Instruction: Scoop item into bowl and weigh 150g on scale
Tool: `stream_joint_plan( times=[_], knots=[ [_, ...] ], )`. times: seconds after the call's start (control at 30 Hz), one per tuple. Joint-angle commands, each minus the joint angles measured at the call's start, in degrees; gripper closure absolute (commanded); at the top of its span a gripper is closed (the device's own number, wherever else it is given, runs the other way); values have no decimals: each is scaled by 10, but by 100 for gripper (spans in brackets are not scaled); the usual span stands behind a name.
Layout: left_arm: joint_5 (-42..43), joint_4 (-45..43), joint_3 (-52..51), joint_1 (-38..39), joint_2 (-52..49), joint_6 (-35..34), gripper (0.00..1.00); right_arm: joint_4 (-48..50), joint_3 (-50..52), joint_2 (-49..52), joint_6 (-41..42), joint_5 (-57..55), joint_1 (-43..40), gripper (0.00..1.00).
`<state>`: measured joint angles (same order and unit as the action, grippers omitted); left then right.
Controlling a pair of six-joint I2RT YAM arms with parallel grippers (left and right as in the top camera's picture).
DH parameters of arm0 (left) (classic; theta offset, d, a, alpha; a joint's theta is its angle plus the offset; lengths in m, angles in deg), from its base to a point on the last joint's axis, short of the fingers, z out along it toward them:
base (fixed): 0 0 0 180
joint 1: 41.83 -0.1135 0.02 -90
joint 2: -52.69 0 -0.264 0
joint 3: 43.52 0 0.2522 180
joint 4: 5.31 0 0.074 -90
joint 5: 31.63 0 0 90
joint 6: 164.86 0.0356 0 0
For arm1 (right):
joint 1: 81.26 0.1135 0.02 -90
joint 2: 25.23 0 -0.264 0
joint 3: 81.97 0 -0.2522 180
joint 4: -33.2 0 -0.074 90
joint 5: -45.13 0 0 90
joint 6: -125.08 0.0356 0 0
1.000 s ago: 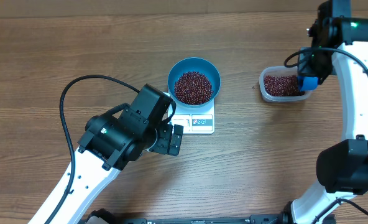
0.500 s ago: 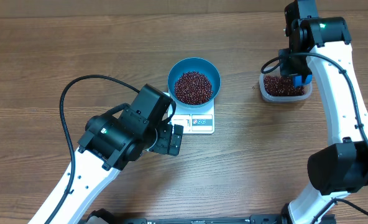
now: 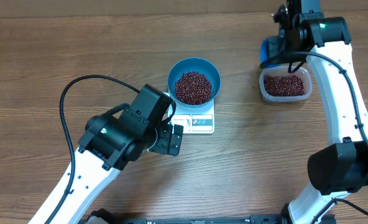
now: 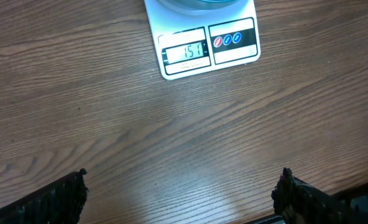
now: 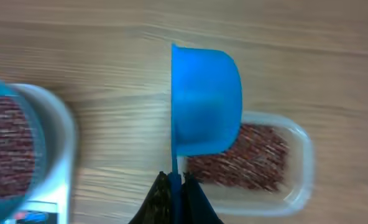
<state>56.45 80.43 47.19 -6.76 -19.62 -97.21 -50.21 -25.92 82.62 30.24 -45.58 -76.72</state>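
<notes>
From overhead, your left gripper (image 3: 170, 140) hangs over bare table (image 3: 59, 50) just short of the scale (image 3: 199, 120). The scale lies directly ahead of the fingertips, and the blue bowl (image 3: 194, 64) sits on its far part, heaped with beans (image 3: 193, 87). Your right gripper (image 3: 285, 45) is well off to the right of all that. It holds a blue scoop (image 3: 269, 52) that juts to its left, with the clear tub (image 3: 304, 87) of more beans just below it in the picture.

In the left wrist view, your left gripper (image 4: 183, 182) has its fingers (image 4: 56, 199) spread wide at the two lower corners, with only wood grain between them. The scale (image 4: 234, 56) is straight ahead and apart from the tips, its display facing you and appearing to read 151. A sliver of the bowl (image 4: 199, 3) shows at the top edge.

In the right wrist view, which is blurred, your right gripper (image 5: 176, 186) is pinched tight on the thin handle of the scoop (image 5: 206, 102). The cup stands just beyond the fingertips, turned so you see its outside. The tub (image 5: 299, 168) lies behind it and to the right, with its beans (image 5: 258, 155) showing. The bowl (image 5: 38, 134) and scale (image 5: 63, 155) sit far left of the fingers.
</notes>
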Motion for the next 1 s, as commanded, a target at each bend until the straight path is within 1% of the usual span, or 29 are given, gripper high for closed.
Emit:
stream_joint_plan(
  times=[0.0, 0.1, 0.13, 0.23, 0.3, 0.37, 0.53, 0.67, 0.73, 0.97],
  knots=[
    [0, 0, 0, 2, 3, -4, 0, 21, -6, -35, -51, 122, 3, 96],
    [1, 0, 0, 2, 3, -4, 0, 27, -6, -51, -100, 199, 16, 96],
    [1, 0, 0, 2, 3, -4, 0, 28, -6, -60, -130, 225, 27, 96],
    [0, 0, 0, 2, 3, -4, 0, 32, -6, -71, -184, 231, 55, 96],
    [1, 0, 0, 2, 3, -4, 0, 32, -5, -71, -246, 230, 89, 96],
    [0, 0, 0, 2, 3, -4, 1, 32, -4, -63, -282, 217, 119, 96],
    [0, 0, 0, 2, 3, -4, 0, 18, -4, -39, -287, 156, 172, 96],
    [1, 0, 0, 2, 3, -4, 0, 14, 17, -23, -287, 82, 209, 96],
    [1, 0, 0, 2, 3, -4, 1, 31, 45, -19, -287, 41, 223, 96],
    [1, 0, 0, 2, 3, -4, 0, 101, 108, -18, -287, -12, 244, 96]
  ],
)
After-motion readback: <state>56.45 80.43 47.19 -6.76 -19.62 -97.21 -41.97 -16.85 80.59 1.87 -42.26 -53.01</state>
